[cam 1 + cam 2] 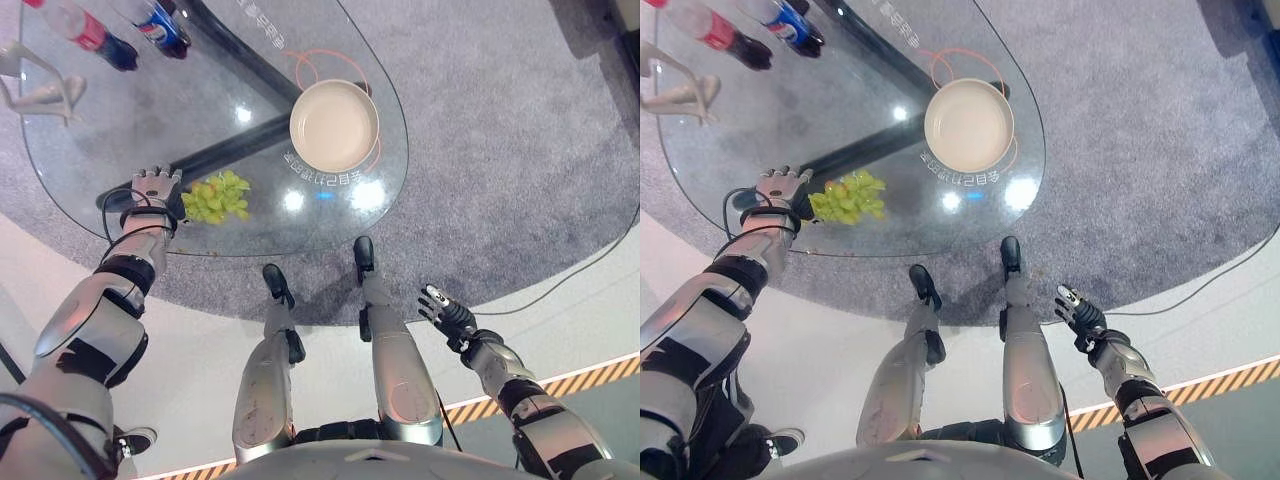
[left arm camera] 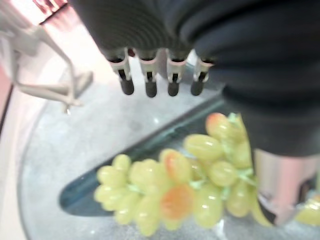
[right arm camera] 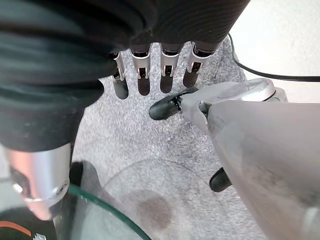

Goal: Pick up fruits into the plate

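From the left eye view, a rounded glass surface (image 1: 90,140) carries a bunch of green grapes (image 1: 216,198) near its front edge and an empty cream plate (image 1: 334,125) further back and to the right, well apart from the fruit. The left robot hand (image 1: 153,187) sits over the glass just beside the grapes, on their left, fingers straight and spread. The right robot hand (image 1: 447,313) hangs off the glass, low on the right above the grey carpet (image 1: 520,150), fingers relaxed and apart. Two bottles (image 1: 120,30) stand at the far left corner of the glass.

The right eye view gives the same layout, the grapes lying between the left robot hand and the plate.

In the left wrist view, the fingers (image 2: 149,75) extend straight, holding nothing, and the grapes lie on the glass below them, some tinged orange.

In the right wrist view, the right robot hand's fingers (image 3: 143,72) point out straight over the carpet, holding nothing, with a curved edge of the glass in the corner.
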